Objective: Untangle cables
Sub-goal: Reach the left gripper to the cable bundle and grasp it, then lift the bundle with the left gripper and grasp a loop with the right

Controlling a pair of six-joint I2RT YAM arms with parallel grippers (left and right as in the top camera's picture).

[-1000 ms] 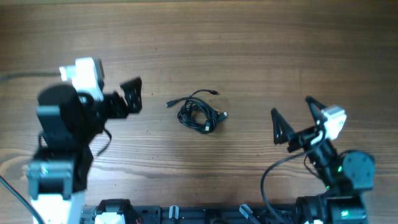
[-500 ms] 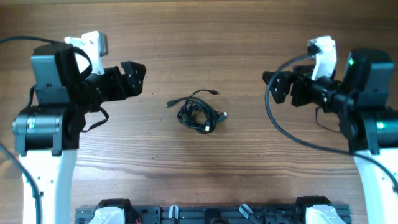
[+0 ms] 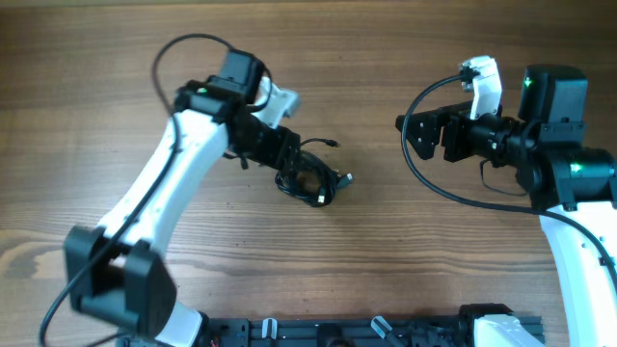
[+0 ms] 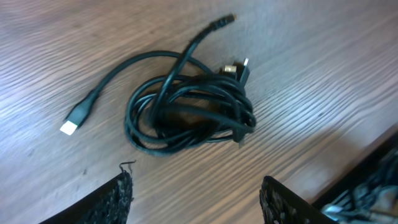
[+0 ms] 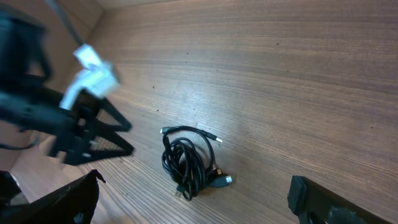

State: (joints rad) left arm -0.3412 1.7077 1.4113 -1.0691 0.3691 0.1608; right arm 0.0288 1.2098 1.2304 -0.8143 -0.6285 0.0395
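Observation:
The cables (image 3: 310,176) lie as one tangled black bundle at the middle of the wooden table, with plug ends sticking out at the left, top right and right. My left gripper (image 3: 288,151) is open and hovers at the bundle's upper left edge. In the left wrist view the bundle (image 4: 189,109) lies just ahead of the open jaws (image 4: 199,202), with a white-tipped plug (image 4: 70,126) to its left. My right gripper (image 3: 408,135) is open and empty, well to the right of the bundle. The right wrist view shows the bundle (image 5: 186,163) far ahead of its jaws (image 5: 196,208).
The wooden table (image 3: 318,58) is bare around the bundle. The left arm (image 3: 174,183) stretches diagonally from the front left toward the middle. It also shows in the right wrist view (image 5: 93,134), left of the bundle. The robot base rail (image 3: 328,333) lines the front edge.
My left arm has swung from the left side in to the cable bundle, stretching out over the table. My right gripper has shifted slightly left. The bundle has not moved.

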